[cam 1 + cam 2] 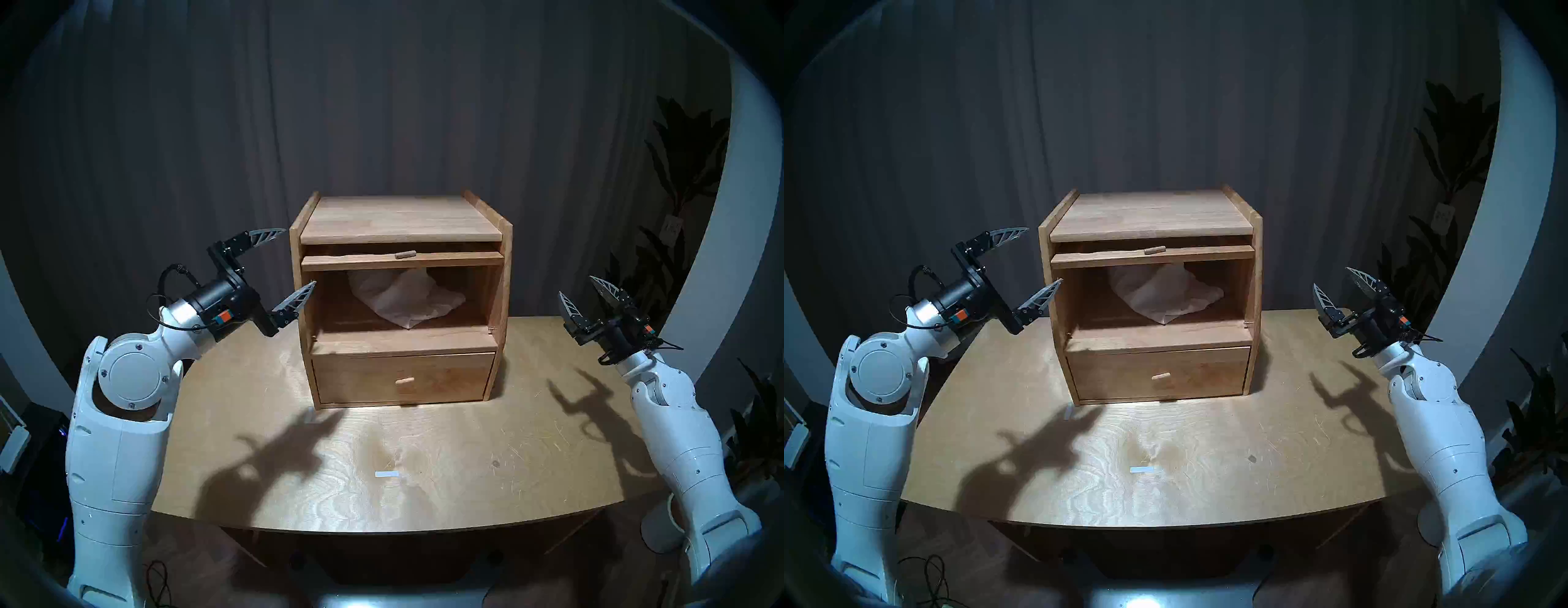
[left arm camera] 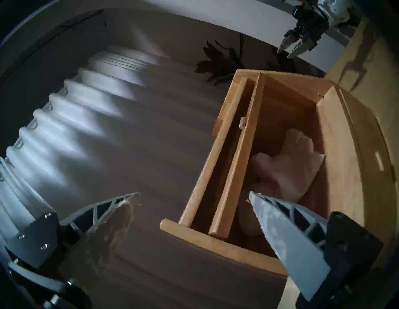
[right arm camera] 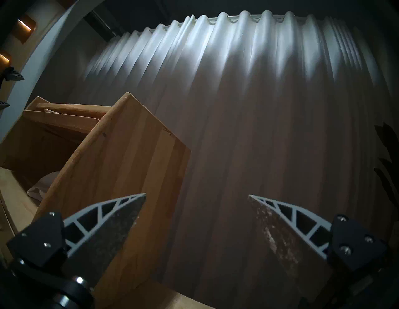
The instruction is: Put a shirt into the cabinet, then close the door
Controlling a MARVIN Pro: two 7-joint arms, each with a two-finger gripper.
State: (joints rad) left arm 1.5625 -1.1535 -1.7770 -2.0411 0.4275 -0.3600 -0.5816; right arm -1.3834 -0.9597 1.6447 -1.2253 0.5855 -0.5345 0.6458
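The light-wood cabinet (image 1: 399,220) stands at the back middle of the table. Its door (image 1: 449,260) is swung up and lies flat under the top board, only its front edge and peg handle (image 1: 404,255) showing. The white shirt (image 1: 403,299) lies crumpled inside the open compartment, toward the back; it also shows in the left wrist view (image 2: 287,168) and the right wrist view (image 3: 41,185). My left gripper (image 1: 300,256) is open and empty at the cabinet's upper left front corner. My right gripper (image 1: 576,285) is open and empty, well to the right of the cabinet.
The drawer (image 1: 403,378) below the compartment is shut. A small white tape strip (image 1: 387,474) lies on the wooden table (image 1: 466,446) near the front. Grey curtains hang behind, and dark plants (image 1: 679,170) stand at the right.
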